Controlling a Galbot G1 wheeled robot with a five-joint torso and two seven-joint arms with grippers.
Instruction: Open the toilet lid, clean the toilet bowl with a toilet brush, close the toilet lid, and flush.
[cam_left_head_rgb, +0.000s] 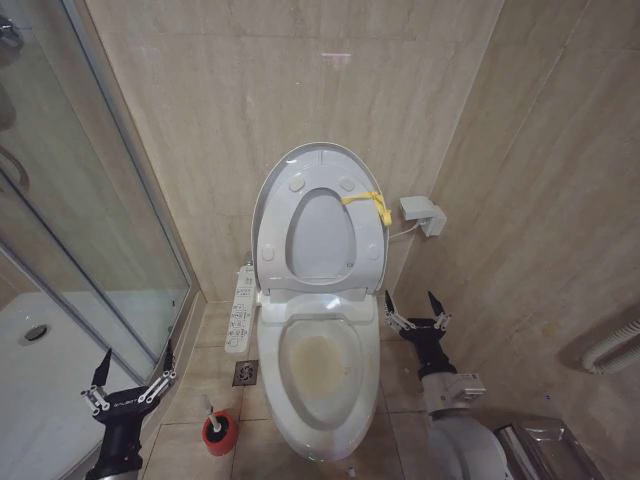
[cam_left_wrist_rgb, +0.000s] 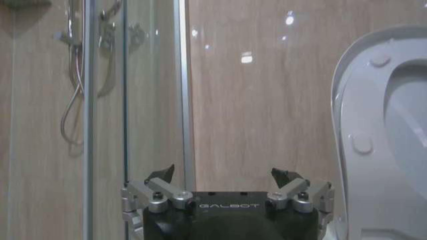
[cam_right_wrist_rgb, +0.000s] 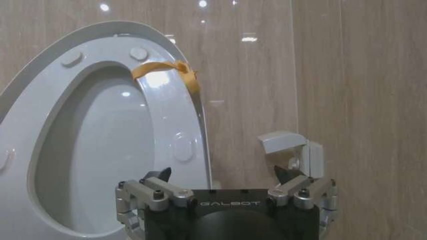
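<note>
The toilet lid (cam_left_head_rgb: 322, 230) stands raised against the wall, and the white seat ring (cam_left_head_rgb: 372, 250) with its yellow strap (cam_left_head_rgb: 366, 201) leans on it. Below, the toilet bowl (cam_left_head_rgb: 322, 368) is uncovered and stained brownish-yellow inside. The toilet brush (cam_left_head_rgb: 211, 408) stands head-down in a red holder cup (cam_left_head_rgb: 218, 434) on the floor left of the bowl. My left gripper (cam_left_head_rgb: 130, 375) hangs open and empty left of the brush, near the shower. My right gripper (cam_left_head_rgb: 416, 306) is open and empty beside the bowl's right rear. In the right wrist view the right gripper (cam_right_wrist_rgb: 223, 175) faces the raised lid (cam_right_wrist_rgb: 100, 150).
A glass shower door (cam_left_head_rgb: 90, 200) and white shower tray (cam_left_head_rgb: 40, 370) bound the left side. A button panel (cam_left_head_rgb: 241, 310) hangs off the toilet's left side above a floor drain (cam_left_head_rgb: 246, 373). A white wall box (cam_left_head_rgb: 422, 213) and a lined bin (cam_left_head_rgb: 545, 445) sit on the right.
</note>
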